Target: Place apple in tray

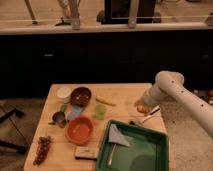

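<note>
The small yellow-orange tip of my gripper (143,110) is just past the middle of the tray's far edge. My white arm reaches in from the right, and the gripper is shut above the wooden table (125,95). The dark green tray (145,150) lies at the front right of the table. A grey cloth (118,135) and a utensil (110,156) lie in its left part.
Left of the tray are an orange bowl (79,130), a green cup (100,111), a yellow banana-like item (105,101), a dark red bowl (81,95), a white bowl (63,92), a metal cup (60,118), grapes (42,149) and a small box (86,152). A dark counter runs behind.
</note>
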`<action>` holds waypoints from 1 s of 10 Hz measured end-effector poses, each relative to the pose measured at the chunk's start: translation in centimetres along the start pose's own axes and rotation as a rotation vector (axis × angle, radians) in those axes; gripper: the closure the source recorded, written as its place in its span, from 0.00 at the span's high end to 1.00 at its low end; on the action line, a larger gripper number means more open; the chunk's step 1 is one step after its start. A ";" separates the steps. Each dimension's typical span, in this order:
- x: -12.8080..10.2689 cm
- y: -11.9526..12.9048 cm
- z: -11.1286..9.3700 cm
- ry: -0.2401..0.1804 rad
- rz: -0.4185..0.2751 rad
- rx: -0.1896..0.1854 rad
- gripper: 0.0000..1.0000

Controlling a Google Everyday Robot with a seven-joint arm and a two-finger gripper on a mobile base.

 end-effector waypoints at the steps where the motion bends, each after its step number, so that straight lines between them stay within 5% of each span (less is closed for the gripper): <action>1: -0.9 0.0 -0.4 -0.002 -0.010 -0.008 0.03; 4: -4.3 0.6 -1.6 -0.007 -0.030 -0.019 0.03; 10: -8.8 2.7 -2.0 -0.070 -0.001 0.043 0.03</action>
